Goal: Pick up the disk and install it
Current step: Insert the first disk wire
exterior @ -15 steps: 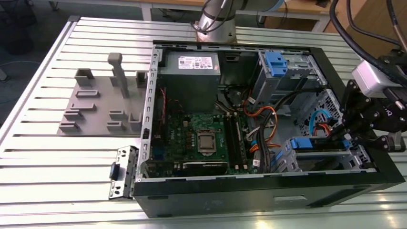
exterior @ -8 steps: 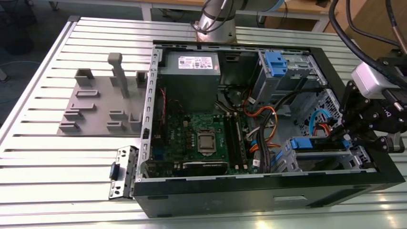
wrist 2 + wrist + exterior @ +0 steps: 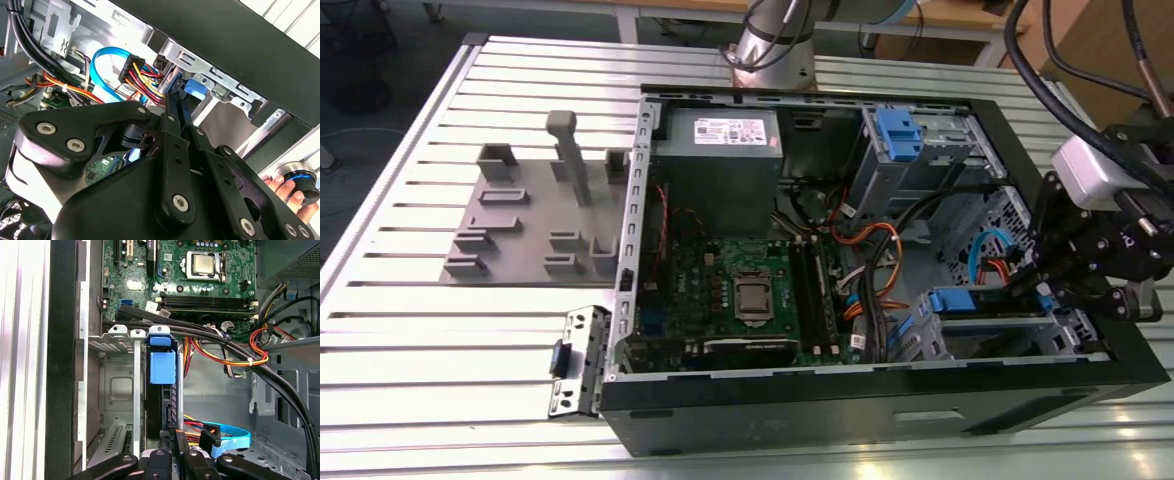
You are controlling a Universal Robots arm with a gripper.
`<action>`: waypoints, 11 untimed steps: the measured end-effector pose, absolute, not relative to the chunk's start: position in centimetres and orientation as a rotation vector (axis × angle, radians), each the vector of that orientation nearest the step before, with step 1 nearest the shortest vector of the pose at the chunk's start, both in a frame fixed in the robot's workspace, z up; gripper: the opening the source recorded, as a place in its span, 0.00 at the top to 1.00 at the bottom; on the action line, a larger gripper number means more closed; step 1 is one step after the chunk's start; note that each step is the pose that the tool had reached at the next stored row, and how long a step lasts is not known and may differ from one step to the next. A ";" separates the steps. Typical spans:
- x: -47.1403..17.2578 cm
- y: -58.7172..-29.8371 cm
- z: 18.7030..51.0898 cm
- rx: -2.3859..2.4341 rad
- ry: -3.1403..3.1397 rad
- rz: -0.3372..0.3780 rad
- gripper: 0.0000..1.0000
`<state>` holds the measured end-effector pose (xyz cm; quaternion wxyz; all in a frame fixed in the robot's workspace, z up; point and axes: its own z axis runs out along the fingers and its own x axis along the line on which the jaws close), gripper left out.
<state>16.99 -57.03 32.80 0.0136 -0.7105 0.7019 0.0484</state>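
Observation:
The disk stands edge-on in a slot of the metal drive cage at the case's front corner, its blue bracket facing out of the cage. In the exterior view that blue bracket shows low on the exterior view's right. My gripper is nearly shut, its two thin black fingers clamped on the disk's end by the cables. In the second wrist view the blue bracket shows just right of the fingertips. In the exterior view the gripper hangs over the case's right wall.
Black, orange and blue cables crowd the space beside the cage. The motherboard, a grey box with a white sticker and an upper bay with a blue latch fill the case. A person's hand holds a round knob outside.

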 end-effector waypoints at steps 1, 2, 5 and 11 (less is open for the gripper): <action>17.0 -57.0 32.8 -2.213 2.186 0.151 0.84; 17.0 -57.0 32.8 -2.213 2.186 0.151 0.84; 17.0 -57.0 32.8 -2.213 2.186 0.151 0.84; 17.0 -57.0 32.9 -2.213 2.186 0.151 0.77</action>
